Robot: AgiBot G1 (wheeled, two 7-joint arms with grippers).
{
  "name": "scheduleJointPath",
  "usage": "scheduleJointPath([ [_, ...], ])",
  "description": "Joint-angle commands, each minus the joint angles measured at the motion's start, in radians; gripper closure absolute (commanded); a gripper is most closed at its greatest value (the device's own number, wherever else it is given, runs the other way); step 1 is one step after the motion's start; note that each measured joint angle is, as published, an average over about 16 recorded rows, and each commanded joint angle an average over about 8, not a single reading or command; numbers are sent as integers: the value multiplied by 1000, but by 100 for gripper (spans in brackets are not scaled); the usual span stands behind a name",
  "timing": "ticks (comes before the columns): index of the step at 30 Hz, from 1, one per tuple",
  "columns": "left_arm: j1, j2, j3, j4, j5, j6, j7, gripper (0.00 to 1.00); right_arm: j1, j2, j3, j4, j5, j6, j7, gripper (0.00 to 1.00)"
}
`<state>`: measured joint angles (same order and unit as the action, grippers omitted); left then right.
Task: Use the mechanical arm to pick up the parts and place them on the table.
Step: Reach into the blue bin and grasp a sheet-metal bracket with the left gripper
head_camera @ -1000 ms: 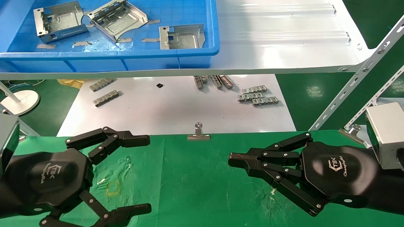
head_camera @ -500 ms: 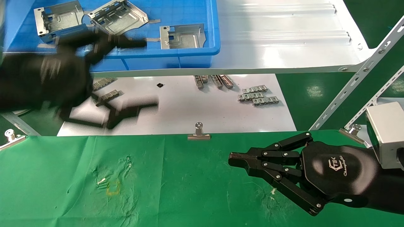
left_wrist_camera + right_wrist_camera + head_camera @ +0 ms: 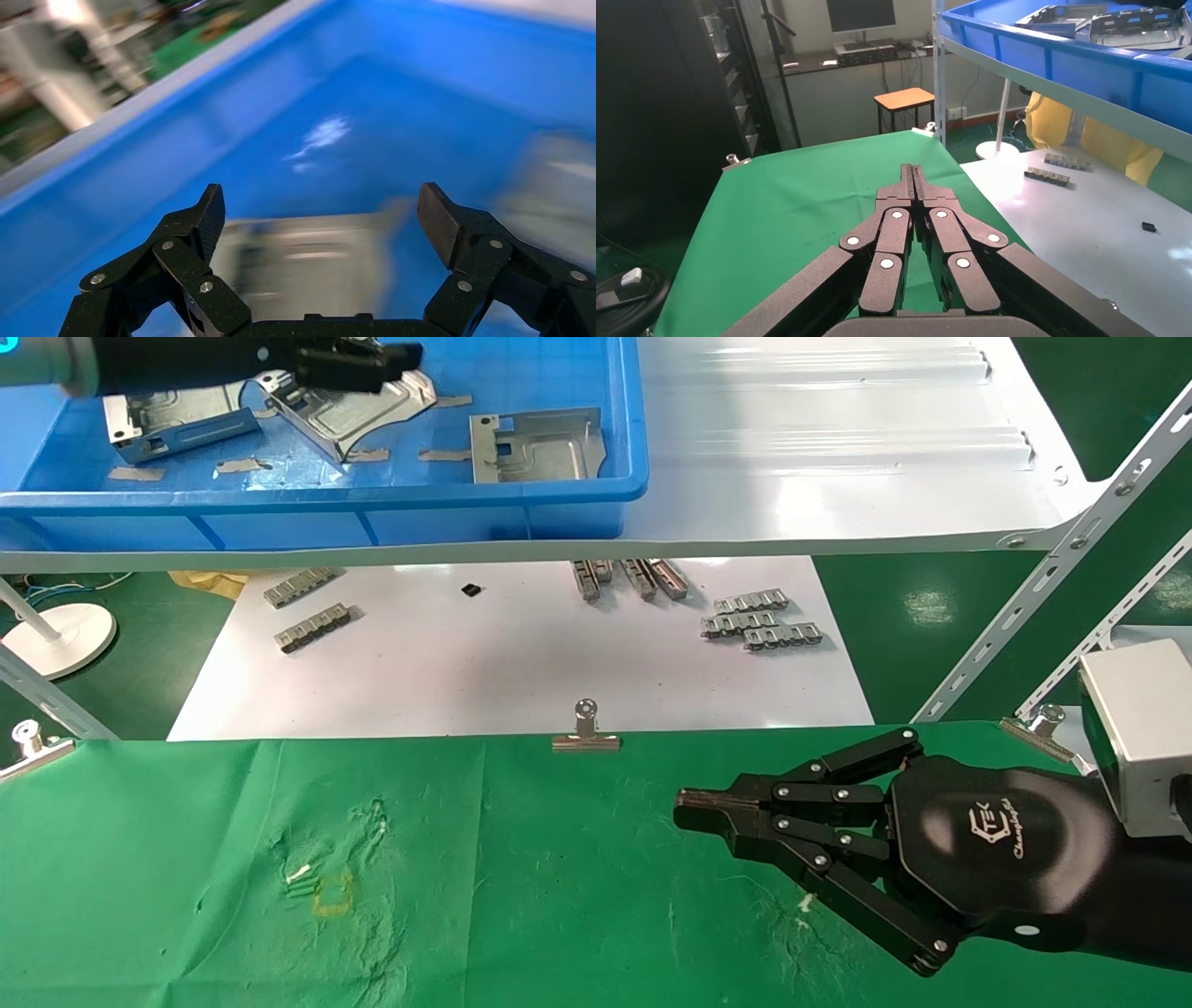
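While the right gripper (image 3: pixel 694 809) rests idle over the green table (image 3: pixel 521 887) with its fingers pressed together on nothing, the head view shows the left gripper (image 3: pixel 372 360) reaching into the blue bin (image 3: pixel 559 491) on the white shelf (image 3: pixel 838 477), hovering above the middle one of the three parts (image 3: pixel 358 412); another bracket lies to its left (image 3: pixel 172 416) and a third near the bin's front right corner (image 3: pixel 535 444). No part lies on the table, so I judge this the reach-and-grasp step for the first piece. Below the shelf, small grey ribbed strips (image 3: pixel 759 621) lie on a white sheet (image 3: pixel 484 663), and a binder clip (image 3: pixel 585 733) pins the cloth's edge. From the left wrist, the gripper (image 3: pixel 320 217) has its fingers (image 3: pixel 204 217) spread wide and empty, with a blurred silvery part (image 3: pixel 302 256) between and beneath them on the bin floor. From the right wrist, the closed gripper (image 3: pixel 914 172) points across the cloth toward its far end. Next, the left arm probably needs to lower, straddle a flange or edge, and close firmly before lifting over the bin's wall.
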<state>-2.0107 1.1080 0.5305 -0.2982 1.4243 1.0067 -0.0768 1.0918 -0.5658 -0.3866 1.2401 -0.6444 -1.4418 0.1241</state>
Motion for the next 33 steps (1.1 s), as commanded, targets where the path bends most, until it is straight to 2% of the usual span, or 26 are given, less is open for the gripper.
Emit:
scheduleJointPath([
  [1, -35, 44, 11, 93, 35, -101, 11, 12, 0, 0, 0, 0, 0, 0, 0, 100],
  [2, -45, 55, 15, 118, 44, -123, 12, 22, 0, 0, 0, 0, 0, 0, 0, 98],
  [7, -81, 86, 37, 203, 79, -162, 14, 84, 0, 0, 0, 0, 0, 0, 0, 36],
  [9, -89, 90, 42, 225, 86, -162, 13, 98, 0, 0, 0, 0, 0, 0, 0, 11],
  [10, -92, 91, 43, 234, 89, -162, 12, 100, 0, 0, 0, 0, 0, 0, 0, 0],
  [33, -114, 96, 45, 300, 91, -154, -26, 100, 0, 0, 0, 0, 0, 0, 0, 0],
])
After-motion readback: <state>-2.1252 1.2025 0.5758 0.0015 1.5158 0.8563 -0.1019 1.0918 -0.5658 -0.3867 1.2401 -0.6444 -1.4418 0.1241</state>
